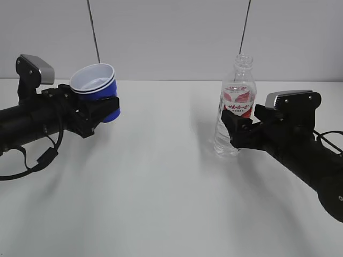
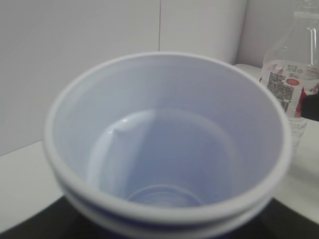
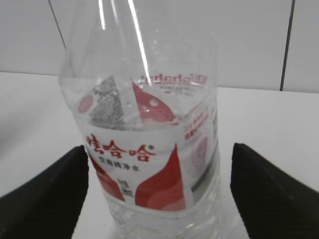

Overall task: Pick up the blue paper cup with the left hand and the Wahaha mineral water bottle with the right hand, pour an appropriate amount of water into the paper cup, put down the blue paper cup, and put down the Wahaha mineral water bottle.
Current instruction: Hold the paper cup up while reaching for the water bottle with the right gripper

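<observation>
White desk, grey wall behind — left end effector grips the blue paper cup, tilted, raised; right end effector stands open around the upright Wahaha mineral water bottle.

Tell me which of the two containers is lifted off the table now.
The blue paper cup, clamped in the left pincer, is in the air. The Wahaha bottle stands on the table.

Tilted blue paper cup aloft; capless Wahaha bottle upright
</observation>
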